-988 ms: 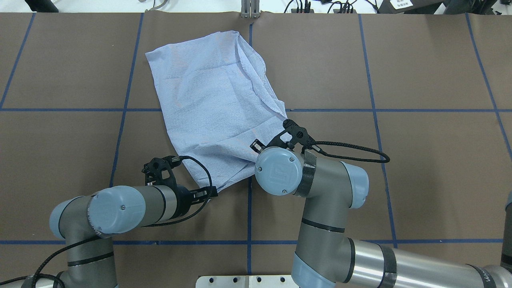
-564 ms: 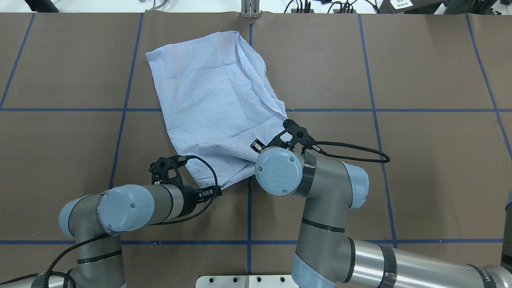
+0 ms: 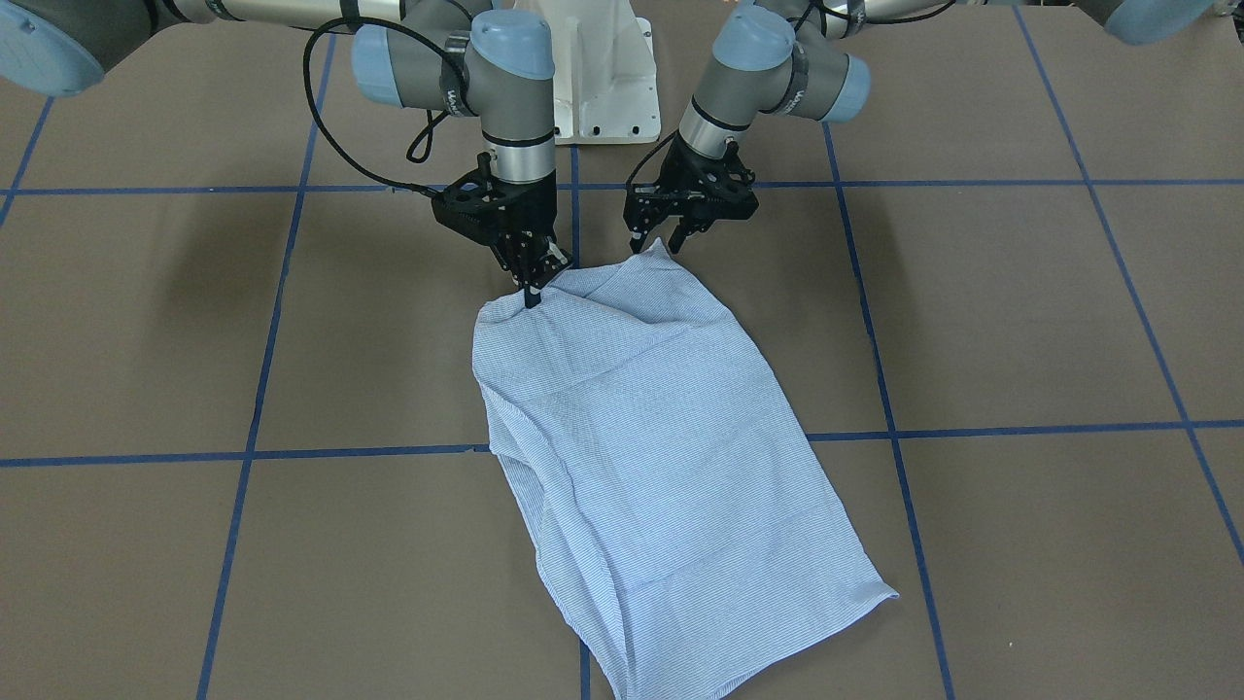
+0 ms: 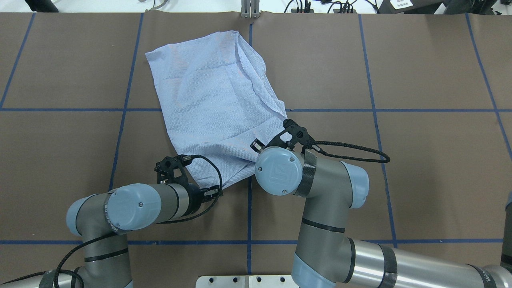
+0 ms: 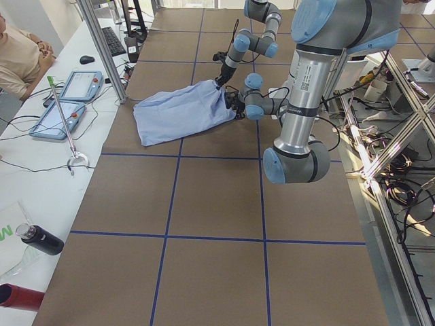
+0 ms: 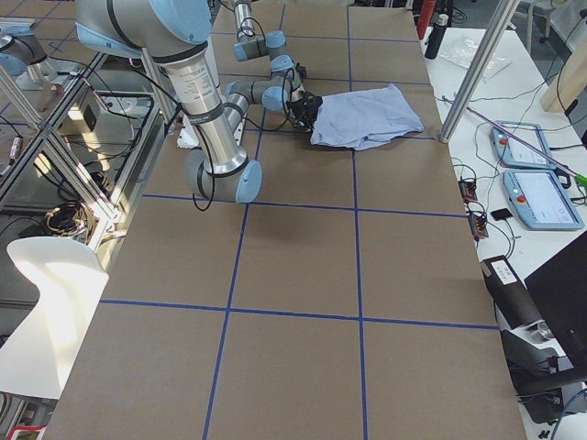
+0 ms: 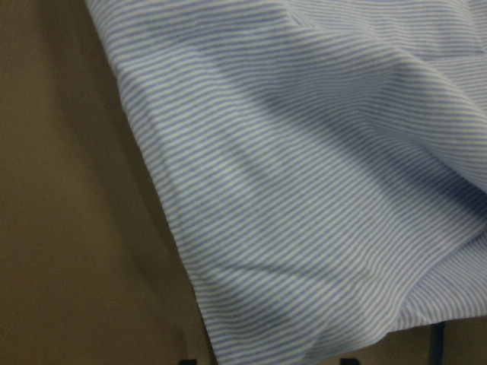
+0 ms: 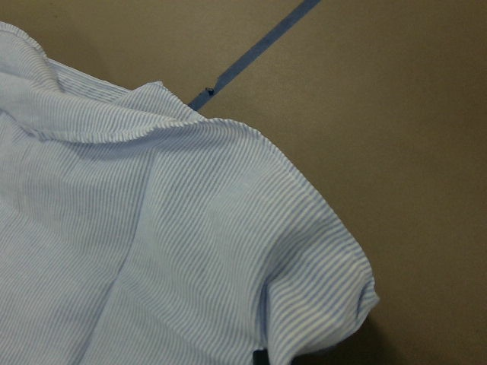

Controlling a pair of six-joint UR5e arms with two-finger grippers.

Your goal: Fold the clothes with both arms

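The light blue striped shirt [image 3: 661, 457] lies folded into a long, rumpled shape on the brown table; it also shows in the overhead view [image 4: 212, 92]. Its collar, pocket and buttons are hidden. My right gripper [image 3: 531, 290] is shut on the shirt's near edge, at the corner on my right. In the right wrist view the cloth [image 8: 152, 251] bunches at the bottom edge. My left gripper [image 3: 658, 241] is open, its fingers either side of the shirt's other near corner. The left wrist view is filled with the cloth [image 7: 304, 190]. In the overhead view my right wrist hides part of the right gripper.
The white pedestal base [image 3: 603, 78] stands behind both grippers. Blue tape lines [image 4: 249, 208] cross the table. A side bench holds tablets [image 5: 68, 85] and a bottle [image 5: 41, 239], and a seated person [image 5: 17, 54] is at its far end.
My left arm has moved slightly right and down, keeping its gripper at the shirt's near corner. The right arm and the shirt have not moved.
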